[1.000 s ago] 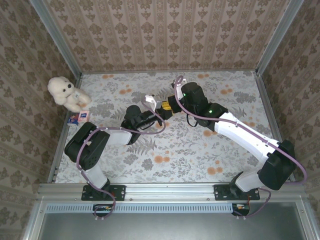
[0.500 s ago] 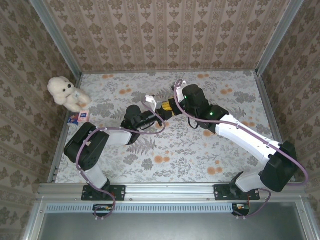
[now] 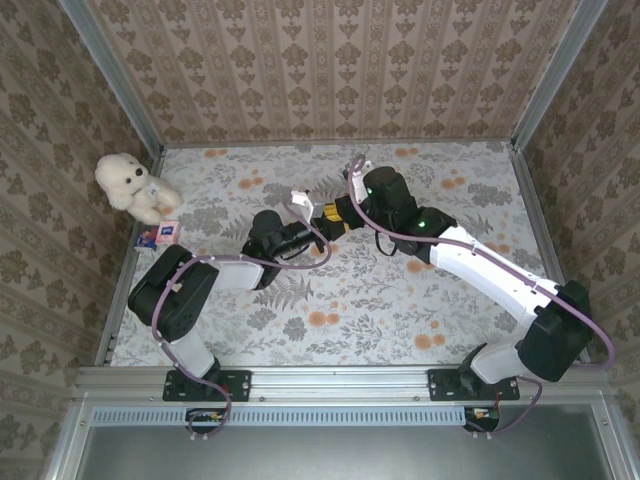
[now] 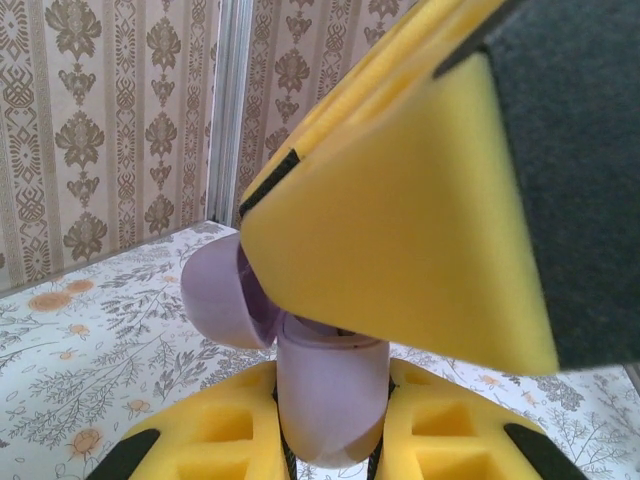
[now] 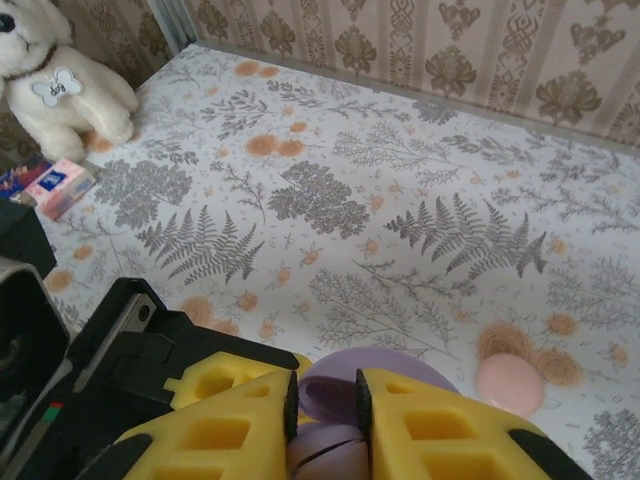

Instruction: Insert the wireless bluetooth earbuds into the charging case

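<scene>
Over the middle of the table, a little toward its far edge, the left gripper is clamped on an open lilac charging case. The right gripper sits right at the case with its yellow fingers a narrow gap apart. Whether they grip anything cannot be told.

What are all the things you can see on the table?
plush dog: one, white, far left corner of the table
small packet: one, pink and blue, flat on the cloth beside the dog
floral cloth: one, pale with grey ferns and orange flowers, covering the table
lilac case: one, purple, lid open, clamped in the left gripper
pink round piece: one, pale pink, lying on the cloth near the case; can't tell what it is
left gripper: one, yellow pads, shut on the lilac case
right gripper: one, yellow pads, right at the case, grip unclear
</scene>
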Controlling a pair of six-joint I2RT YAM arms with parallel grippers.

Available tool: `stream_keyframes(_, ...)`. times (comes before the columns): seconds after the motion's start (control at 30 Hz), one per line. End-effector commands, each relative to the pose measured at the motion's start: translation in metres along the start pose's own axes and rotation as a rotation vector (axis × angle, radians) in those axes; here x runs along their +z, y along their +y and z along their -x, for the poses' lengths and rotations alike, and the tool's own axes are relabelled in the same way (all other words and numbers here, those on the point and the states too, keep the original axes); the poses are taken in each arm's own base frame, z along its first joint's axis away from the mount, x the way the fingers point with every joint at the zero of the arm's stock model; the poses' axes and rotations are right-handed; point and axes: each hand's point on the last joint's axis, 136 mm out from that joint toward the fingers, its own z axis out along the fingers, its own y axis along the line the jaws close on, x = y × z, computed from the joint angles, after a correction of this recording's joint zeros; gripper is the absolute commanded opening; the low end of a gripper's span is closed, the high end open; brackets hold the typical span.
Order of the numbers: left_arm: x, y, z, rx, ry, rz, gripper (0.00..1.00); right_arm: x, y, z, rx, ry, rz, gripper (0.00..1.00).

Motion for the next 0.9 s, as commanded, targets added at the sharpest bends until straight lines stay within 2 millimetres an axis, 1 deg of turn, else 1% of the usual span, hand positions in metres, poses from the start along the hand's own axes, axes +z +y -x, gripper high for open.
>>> stream_keyframes(0.0, 0.002, -0.02, 0.052, 0.099, -0.135, -0.063, 0.0, -0.001, 0.004, -0.006, 0.032, 0.066, 0.012, 0.35)
stream_keyframes(0.3, 0.001, -0.02, 0.051, 0.1, -0.133, -0.058, 0.0, -0.02, -0.002, 0.032, 0.109, -0.01, 0.021, 0.51)
stream_keyframes(0.4, 0.001, -0.019, 0.05, 0.1, -0.13, -0.057, 0.0, -0.03, -0.004, 0.047, 0.142, -0.047, 0.035, 0.54)
stream_keyframes(0.5, 0.001, -0.019, 0.049, 0.104, -0.128, -0.056, 0.0, -0.038, -0.011, 0.058, 0.193, -0.062, 0.042, 0.55)
stream_keyframes(0.6, 0.001, -0.019, 0.047, 0.102, -0.125, -0.058, 0.0, -0.036, -0.025, 0.06, 0.251, -0.021, 0.016, 0.54)
stream_keyframes(0.67, 0.001, -0.019, 0.047, 0.103, -0.123, -0.06, 0.0, -0.029, -0.035, 0.055, 0.274, 0.041, -0.016, 0.54)
stream_keyframes(0.77, 0.001, -0.02, 0.045, 0.104, -0.119, -0.067, 0.0, -0.015, -0.051, 0.045, 0.299, 0.159, -0.059, 0.54)
stream_keyframes(0.87, 0.002, -0.02, 0.044, 0.101, -0.116, -0.071, 0.0, 0.004, -0.058, 0.032, 0.323, 0.262, -0.056, 0.52)
